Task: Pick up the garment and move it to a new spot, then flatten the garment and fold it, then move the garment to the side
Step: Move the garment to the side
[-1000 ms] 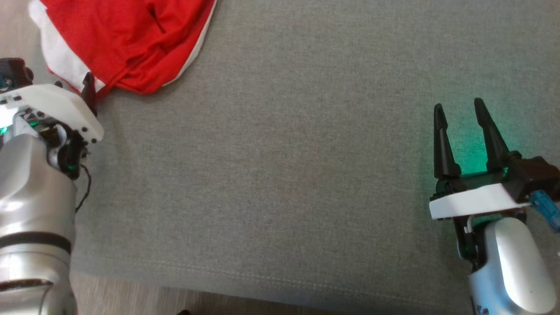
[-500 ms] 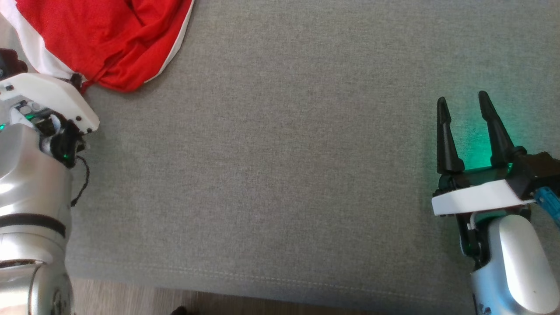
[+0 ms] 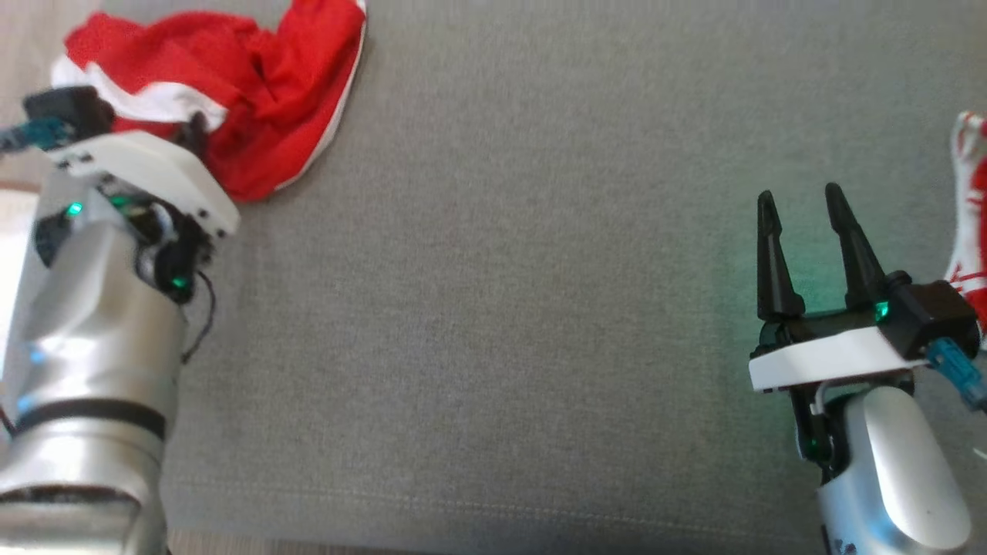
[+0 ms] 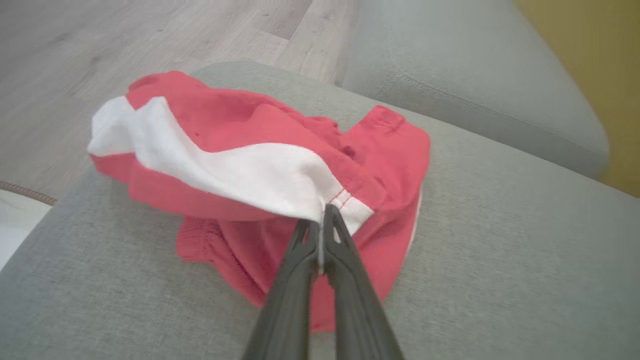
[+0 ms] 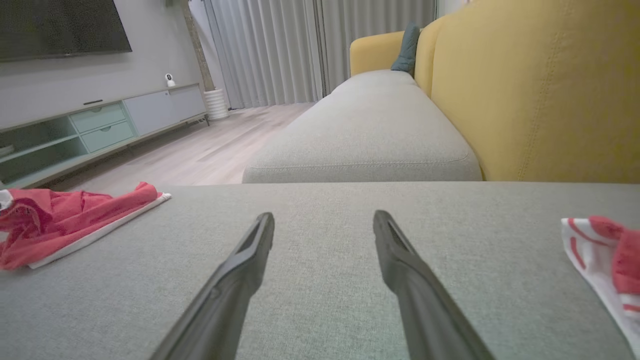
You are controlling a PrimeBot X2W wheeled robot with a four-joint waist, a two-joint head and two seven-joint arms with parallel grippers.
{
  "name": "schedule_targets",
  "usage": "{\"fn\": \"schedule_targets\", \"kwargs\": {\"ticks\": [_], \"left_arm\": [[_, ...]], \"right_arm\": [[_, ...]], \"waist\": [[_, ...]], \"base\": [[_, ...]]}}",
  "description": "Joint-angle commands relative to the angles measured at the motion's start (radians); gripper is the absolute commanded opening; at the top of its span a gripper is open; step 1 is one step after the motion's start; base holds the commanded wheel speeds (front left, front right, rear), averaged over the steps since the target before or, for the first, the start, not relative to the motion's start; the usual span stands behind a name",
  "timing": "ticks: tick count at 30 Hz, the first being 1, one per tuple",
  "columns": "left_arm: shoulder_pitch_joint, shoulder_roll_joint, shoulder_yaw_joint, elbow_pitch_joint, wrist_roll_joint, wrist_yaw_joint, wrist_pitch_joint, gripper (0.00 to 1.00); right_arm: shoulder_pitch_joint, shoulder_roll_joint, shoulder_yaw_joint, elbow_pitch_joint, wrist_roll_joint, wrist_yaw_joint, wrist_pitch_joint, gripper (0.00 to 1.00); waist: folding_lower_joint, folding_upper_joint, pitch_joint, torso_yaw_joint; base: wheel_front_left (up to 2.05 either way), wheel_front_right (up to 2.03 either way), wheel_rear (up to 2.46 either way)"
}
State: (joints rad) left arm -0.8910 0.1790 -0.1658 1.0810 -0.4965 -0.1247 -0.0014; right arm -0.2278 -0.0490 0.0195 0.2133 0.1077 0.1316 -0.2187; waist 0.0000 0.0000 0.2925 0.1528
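Note:
The garment (image 3: 270, 116) is red with a white band and lies bunched at the far left of the grey sofa cushion (image 3: 493, 324). My left gripper (image 3: 197, 129) is at its near edge. In the left wrist view the left gripper (image 4: 322, 220) is shut, its two fingers pinching the stitched hem at the end of the white band, and the garment (image 4: 240, 130) rises in folds beyond the tips. My right gripper (image 3: 798, 204) hovers open over bare cushion at the right, far from the garment. The right wrist view shows its fingers (image 5: 250, 260) spread with nothing between them, and the garment (image 5: 65, 220) at the left.
A second red-and-white cloth (image 3: 973, 193) lies at the cushion's right edge, just right of my right gripper, and appears again (image 5: 605, 260) in the right wrist view. Wood floor (image 4: 150, 35) lies beyond the cushion's left end. A yellow sofa back (image 5: 540, 90) rises behind.
My left gripper has gone from open to shut on the garment's hem, and the garment has bunched up around it. The head view has shifted. The right gripper stays open.

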Motion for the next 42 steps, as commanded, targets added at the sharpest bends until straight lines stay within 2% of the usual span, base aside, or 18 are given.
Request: {"fn": "schedule_targets", "kwargs": {"ticks": [1,12,17,22,29,33,42], "left_arm": [[-0.002,0.041,0.002,-0.050,-0.019,-0.006,-0.002,0.00],[0.120,-0.024,-0.183,-0.313,-0.150,-0.006,0.022,0.00],[0.151,-0.069,-0.231,-0.372,-0.149,-0.004,0.020,0.00],[0.174,-0.111,-0.289,-0.416,-0.143,0.018,0.016,0.00],[0.183,-0.128,-0.414,-0.482,-0.178,0.040,0.017,0.00],[0.180,-0.128,-0.544,-0.565,-0.263,0.091,0.006,0.00],[0.086,-0.129,-0.776,-0.680,-0.452,0.258,-0.107,0.00]], "right_arm": [[-0.006,-0.001,0.026,-0.022,0.008,-0.001,-0.014,1.00],[0.001,-0.001,0.044,0.046,0.062,-0.001,-0.039,1.00],[0.004,-0.001,0.042,0.058,0.070,-0.001,-0.042,1.00],[0.002,-0.001,0.034,0.056,0.075,-0.001,-0.043,1.00],[-0.005,-0.001,0.036,0.048,0.084,-0.001,-0.043,1.00],[-0.010,-0.001,0.040,0.046,0.089,-0.001,-0.043,1.00],[-0.017,-0.001,0.059,0.045,0.102,-0.001,-0.043,1.00]], "waist": [[0.0000,0.0000,-0.045,-0.013],[0.0000,0.0000,-0.142,-0.071],[0.0000,0.0000,-0.162,-0.109],[0.0000,0.0000,-0.165,-0.148],[0.0000,0.0000,-0.164,-0.195],[0.0000,0.0000,-0.162,-0.223],[0.0000,0.0000,-0.156,-0.282]], "base": [[0.00,0.00,0.00],[0.00,0.00,0.00],[0.00,0.00,0.00],[0.00,0.00,0.00],[0.00,0.00,0.00],[0.00,0.00,0.00],[0.00,0.00,0.00]]}}
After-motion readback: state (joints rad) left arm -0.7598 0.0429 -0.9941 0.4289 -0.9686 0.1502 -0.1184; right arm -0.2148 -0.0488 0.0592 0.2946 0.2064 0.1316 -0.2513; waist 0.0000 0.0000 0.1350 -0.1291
